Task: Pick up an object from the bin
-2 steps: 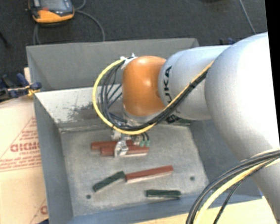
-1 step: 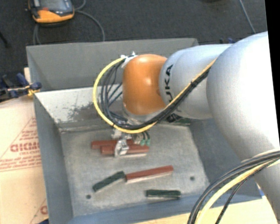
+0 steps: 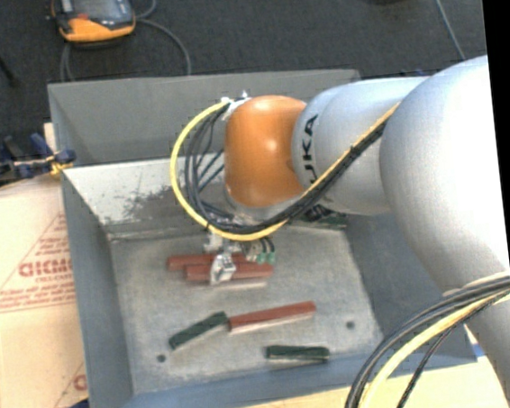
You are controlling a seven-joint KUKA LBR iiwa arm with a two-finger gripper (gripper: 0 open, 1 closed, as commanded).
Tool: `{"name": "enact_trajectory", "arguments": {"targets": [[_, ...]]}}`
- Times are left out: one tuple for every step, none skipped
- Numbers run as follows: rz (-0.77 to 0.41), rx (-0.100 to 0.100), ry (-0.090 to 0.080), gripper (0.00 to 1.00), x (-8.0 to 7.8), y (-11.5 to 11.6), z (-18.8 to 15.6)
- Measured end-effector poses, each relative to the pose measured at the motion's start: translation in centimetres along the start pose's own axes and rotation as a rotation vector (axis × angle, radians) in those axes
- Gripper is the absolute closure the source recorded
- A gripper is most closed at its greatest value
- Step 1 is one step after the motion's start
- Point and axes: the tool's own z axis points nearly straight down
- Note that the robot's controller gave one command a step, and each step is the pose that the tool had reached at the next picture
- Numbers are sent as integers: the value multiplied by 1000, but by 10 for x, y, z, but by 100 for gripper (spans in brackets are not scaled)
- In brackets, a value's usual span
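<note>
the tool is seen low over the red-brown blocks at twelve o'clock in the bin; whether it is clenched cannot be told.

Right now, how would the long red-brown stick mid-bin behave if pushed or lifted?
The red-brown stick lies straight and flat: probably stiff, unlikely to roll. Slim, so likely light; an end push would probably swing it.
</note>
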Motion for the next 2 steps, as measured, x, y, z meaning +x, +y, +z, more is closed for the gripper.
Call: {"name": "enact_trajectory", "arguments": {"targets": [[0, 1, 8, 100, 2, 0, -19], [0, 1, 4, 100, 1, 0, -44]]}}
